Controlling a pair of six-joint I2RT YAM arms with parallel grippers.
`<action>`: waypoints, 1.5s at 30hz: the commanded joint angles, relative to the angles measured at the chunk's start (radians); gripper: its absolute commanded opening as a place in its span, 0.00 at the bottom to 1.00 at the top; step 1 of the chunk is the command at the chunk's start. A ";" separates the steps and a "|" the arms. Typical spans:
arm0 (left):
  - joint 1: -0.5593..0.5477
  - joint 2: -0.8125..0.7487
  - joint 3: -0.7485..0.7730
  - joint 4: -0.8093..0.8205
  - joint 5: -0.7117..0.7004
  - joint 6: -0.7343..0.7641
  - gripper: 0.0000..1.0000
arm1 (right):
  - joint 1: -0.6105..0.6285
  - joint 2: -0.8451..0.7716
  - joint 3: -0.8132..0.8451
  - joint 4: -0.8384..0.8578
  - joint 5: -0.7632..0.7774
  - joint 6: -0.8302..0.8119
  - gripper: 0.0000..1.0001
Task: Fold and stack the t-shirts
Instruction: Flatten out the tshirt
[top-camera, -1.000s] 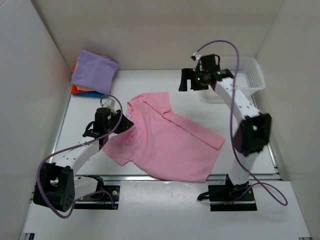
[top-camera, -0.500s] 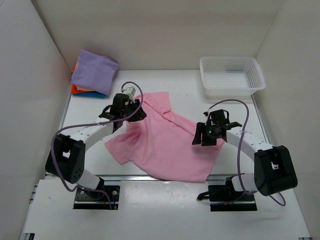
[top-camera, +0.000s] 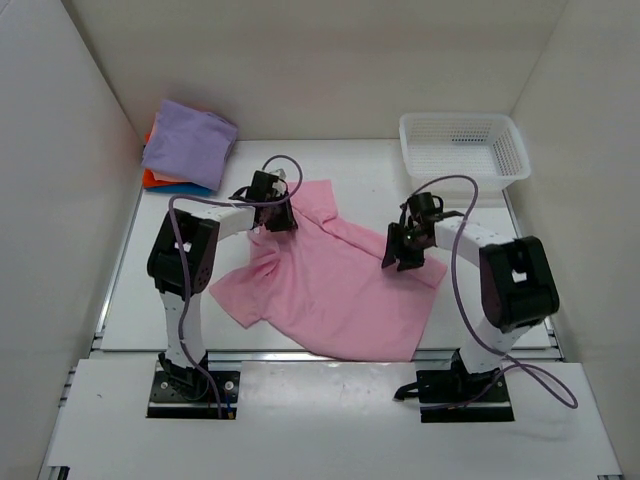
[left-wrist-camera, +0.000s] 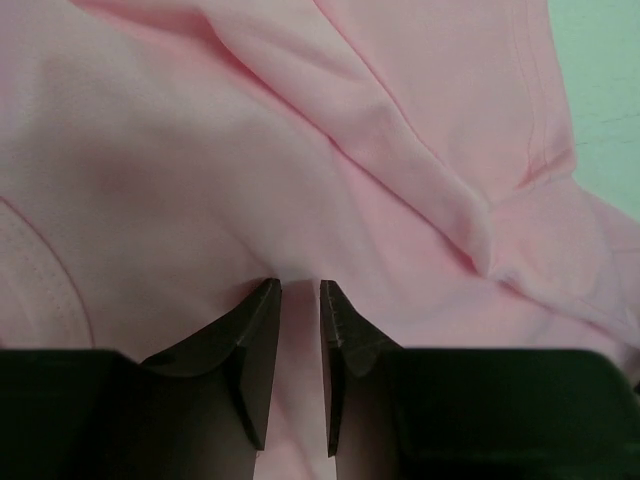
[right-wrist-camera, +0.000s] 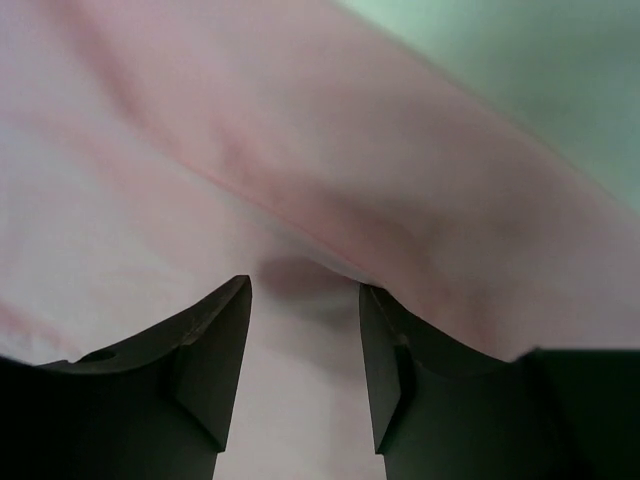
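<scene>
Pink t-shirt (top-camera: 330, 290), rumpled on desk (top-camera: 370, 175) — left claw (left-wrist-camera: 300, 300) on it, jaws nearly together, grip cannot be told; right claw (right-wrist-camera: 305, 290) unclenched, straddling a fold.

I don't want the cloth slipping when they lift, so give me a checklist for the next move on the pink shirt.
1. Left hand down on the pink t-shirt: ok.
2. Right hand down near the shirt's edge: ok.
3. Left hand pinching cloth: cannot tell; fingers nearly together, pink showing between them.
4. Right hand pinching cloth: not ok; fingers apart.
5. Shirt lying flat: not ok; ridges and folds.
6. Folded stack clear of both arms: ok.
</scene>
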 joint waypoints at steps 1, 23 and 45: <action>0.075 -0.005 -0.056 -0.087 0.027 0.037 0.33 | 0.007 0.106 0.203 -0.037 0.126 -0.054 0.45; 0.036 0.050 0.211 -0.186 0.029 -0.022 0.37 | 0.126 -0.189 0.036 -0.084 0.113 -0.040 0.54; 0.163 0.291 0.479 -0.265 0.101 -0.103 0.33 | 0.033 0.246 0.320 -0.093 0.178 -0.167 0.55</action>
